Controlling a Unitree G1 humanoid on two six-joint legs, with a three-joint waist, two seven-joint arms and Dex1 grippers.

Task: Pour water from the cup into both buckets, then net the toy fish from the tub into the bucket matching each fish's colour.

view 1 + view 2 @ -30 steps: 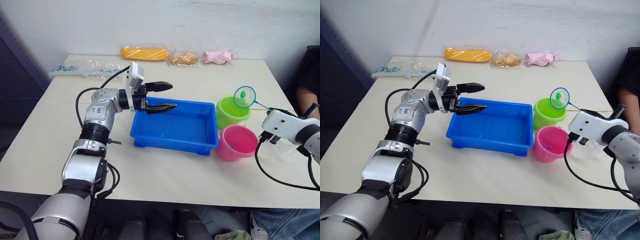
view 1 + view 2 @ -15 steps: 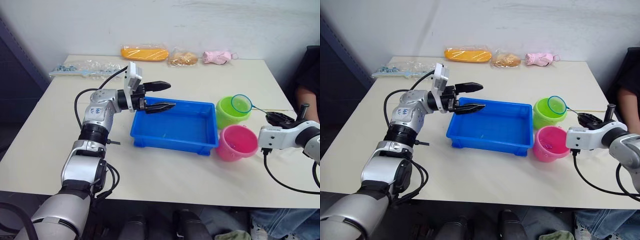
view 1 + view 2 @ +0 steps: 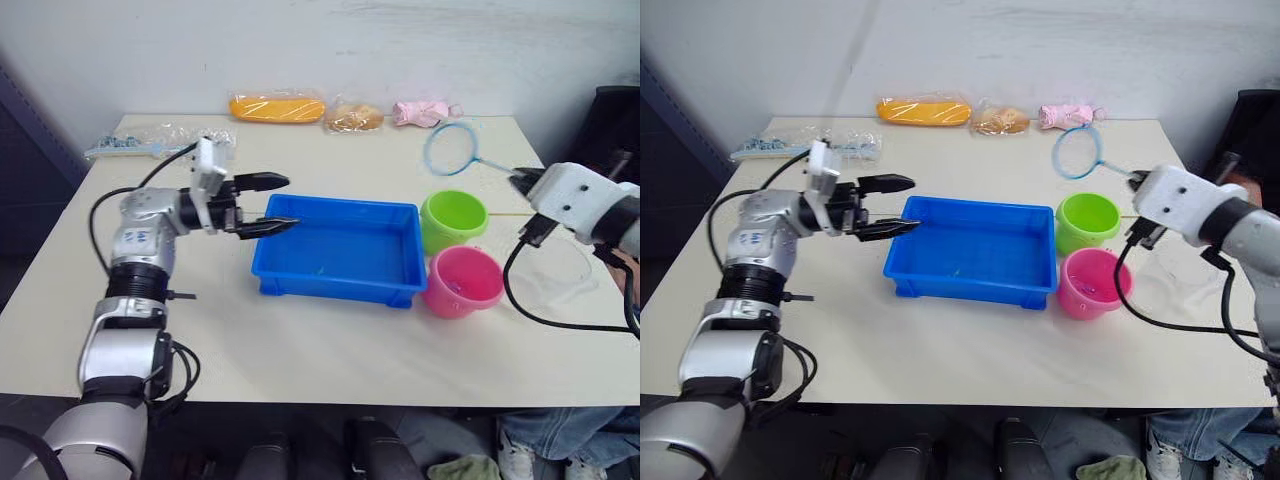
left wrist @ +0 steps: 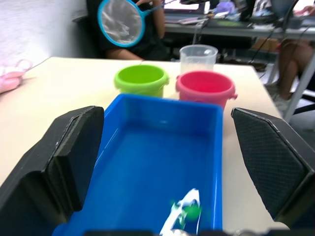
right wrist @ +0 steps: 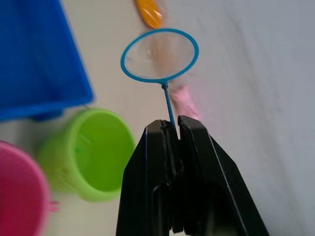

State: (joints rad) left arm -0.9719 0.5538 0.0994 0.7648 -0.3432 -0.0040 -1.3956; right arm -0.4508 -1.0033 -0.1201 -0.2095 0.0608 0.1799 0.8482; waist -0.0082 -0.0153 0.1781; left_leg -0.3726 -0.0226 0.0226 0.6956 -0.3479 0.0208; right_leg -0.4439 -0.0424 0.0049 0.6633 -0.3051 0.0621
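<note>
Net [image 5: 159, 54] handle sits pinched in the right gripper [image 5: 173, 129], hoop held out beyond its fingertips. Left gripper [image 3: 262, 203] hangs spread wide, the tub [image 3: 340, 285] just below.

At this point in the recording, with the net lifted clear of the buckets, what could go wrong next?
The right pincer pinches only the thin handle of the net, so the hoop could twist or slip on the next dip.

The green bucket and pink bucket sit close together, so a fish could land in the wrong one.

The open left pincer hovers at the tub rim and might nudge it.
</note>
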